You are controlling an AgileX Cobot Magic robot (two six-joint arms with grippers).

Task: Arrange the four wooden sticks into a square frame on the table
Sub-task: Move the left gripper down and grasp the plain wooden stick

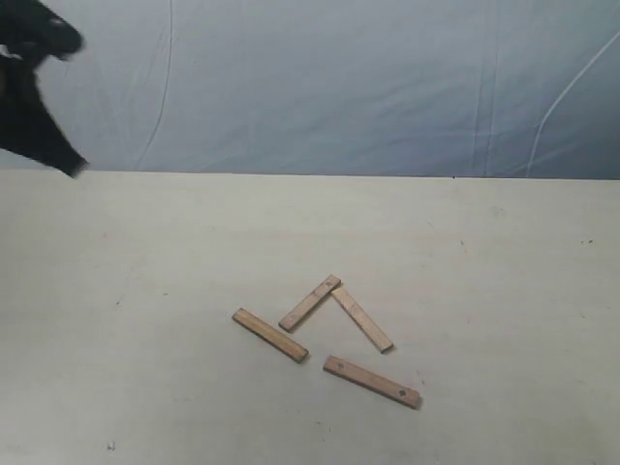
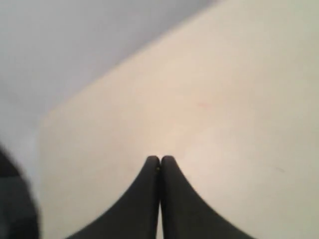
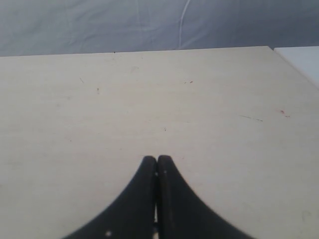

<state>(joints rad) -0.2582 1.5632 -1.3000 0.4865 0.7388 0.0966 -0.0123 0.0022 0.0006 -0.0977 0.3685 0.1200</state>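
Four wooden sticks (image 1: 309,303) lie loose on the worktop (image 1: 504,281), low and just right of centre in the exterior view, not yet a square. Two meet at their upper ends in a peak, the leftmost stick (image 1: 269,334) sits just beside its left leg, and the lowest stick (image 1: 372,382) lies apart beneath, both slanting from upper left to lower right. Left claw (image 2: 160,160) and right claw (image 3: 157,159) are each pressed closed on nothing, bare worktop ahead. Only the left arm (image 1: 34,107) shows, in the upper left corner, so the sticks lie well down and right of it; its nearest target looks to be the leftmost stick, met across that slant. Where the right arm stands I cannot tell.
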